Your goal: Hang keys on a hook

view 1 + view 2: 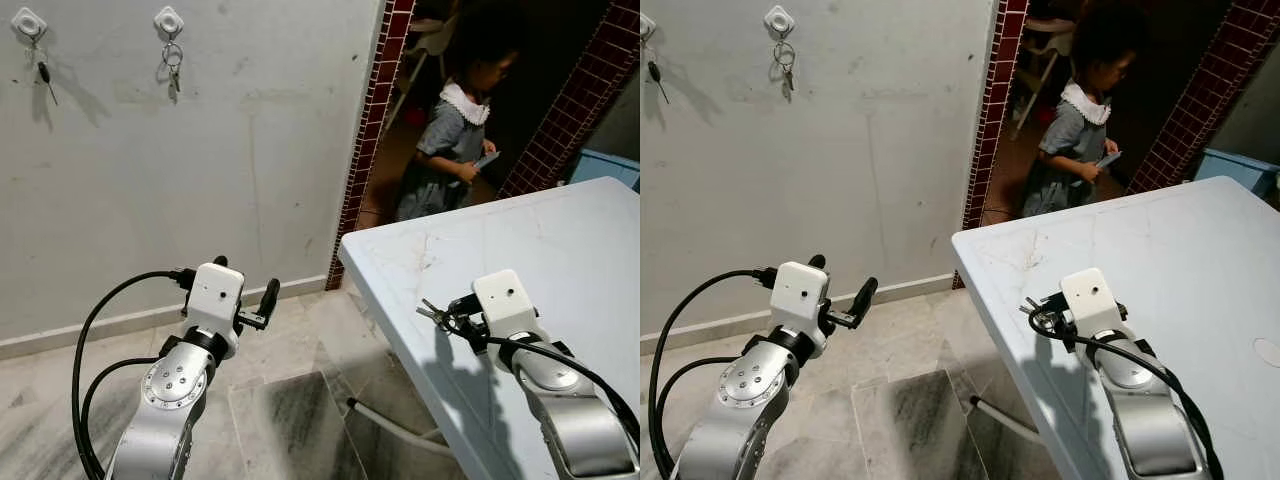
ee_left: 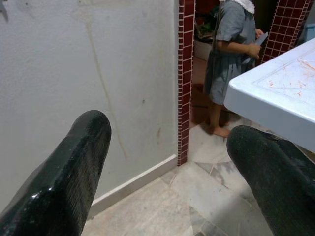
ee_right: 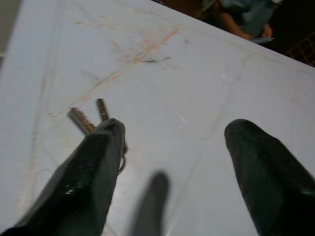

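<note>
Our two arms are silver metal tubes with round joint housings ringed by small screws. Each wrist carries a white boxy camera block with a dark dot. Black cables loop beside both forearms. Each gripper, left and right, has two long black fingers.

No text, label, brand, number or sign can be read anywhere in these pictures.
</note>
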Motion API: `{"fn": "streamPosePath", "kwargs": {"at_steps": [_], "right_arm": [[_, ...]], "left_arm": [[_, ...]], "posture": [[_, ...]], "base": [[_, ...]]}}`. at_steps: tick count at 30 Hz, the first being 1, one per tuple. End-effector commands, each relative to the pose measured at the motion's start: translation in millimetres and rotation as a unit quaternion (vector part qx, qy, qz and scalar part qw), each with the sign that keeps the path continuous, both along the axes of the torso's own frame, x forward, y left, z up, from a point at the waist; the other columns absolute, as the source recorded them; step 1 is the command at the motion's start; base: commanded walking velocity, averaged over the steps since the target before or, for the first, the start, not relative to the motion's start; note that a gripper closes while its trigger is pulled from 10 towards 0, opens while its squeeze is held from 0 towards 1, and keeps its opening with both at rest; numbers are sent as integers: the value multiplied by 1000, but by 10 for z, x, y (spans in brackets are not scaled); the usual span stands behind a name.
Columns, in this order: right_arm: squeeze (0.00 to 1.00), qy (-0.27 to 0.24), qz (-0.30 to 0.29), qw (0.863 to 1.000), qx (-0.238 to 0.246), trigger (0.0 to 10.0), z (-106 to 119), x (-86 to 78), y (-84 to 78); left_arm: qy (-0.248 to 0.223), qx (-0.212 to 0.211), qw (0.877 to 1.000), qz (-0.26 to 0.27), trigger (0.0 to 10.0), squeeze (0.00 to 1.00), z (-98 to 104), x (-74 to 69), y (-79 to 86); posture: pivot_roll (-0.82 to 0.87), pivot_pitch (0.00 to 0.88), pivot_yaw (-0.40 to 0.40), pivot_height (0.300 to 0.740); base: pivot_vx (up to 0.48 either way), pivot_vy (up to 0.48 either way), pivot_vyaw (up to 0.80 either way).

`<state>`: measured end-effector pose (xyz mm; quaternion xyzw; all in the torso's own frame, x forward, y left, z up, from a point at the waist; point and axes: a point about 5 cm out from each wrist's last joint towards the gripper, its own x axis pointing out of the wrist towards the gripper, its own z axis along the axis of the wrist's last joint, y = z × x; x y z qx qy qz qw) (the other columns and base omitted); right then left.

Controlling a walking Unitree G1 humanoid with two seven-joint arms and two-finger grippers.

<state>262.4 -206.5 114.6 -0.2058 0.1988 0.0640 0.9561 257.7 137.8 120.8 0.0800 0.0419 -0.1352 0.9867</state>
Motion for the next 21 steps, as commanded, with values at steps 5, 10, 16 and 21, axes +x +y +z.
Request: {"fn": "streamPosePath", "kwargs": {"at_steps": [5, 10, 16, 21], "right_arm": [[878, 41, 20, 999, 10, 10000, -73, -104, -146], [416, 76, -21, 996, 32, 10000, -171, -157, -233], [0, 94, -55, 987, 118, 10000, -326, -241, -24], [0, 87, -89, 976, 178, 10000, -368, -241, 147]], "left_arm": [[-4, 0, 1000, -7, 10000, 0, 21, 32, -17], [-4, 0, 1000, -6, 10000, 0, 20, 33, -9], [-3, -2, 1000, -6, 10000, 0, 24, 30, -12], [-2, -3, 1000, -6, 10000, 0, 23, 32, -13]], "posture": [[120, 9, -101, 740], [121, 8, -102, 740], [122, 11, -101, 740], [123, 12, -100, 740]], "base": [[0, 0, 0], [0, 0, 0], [0, 0, 0], [0, 0, 0]]}}
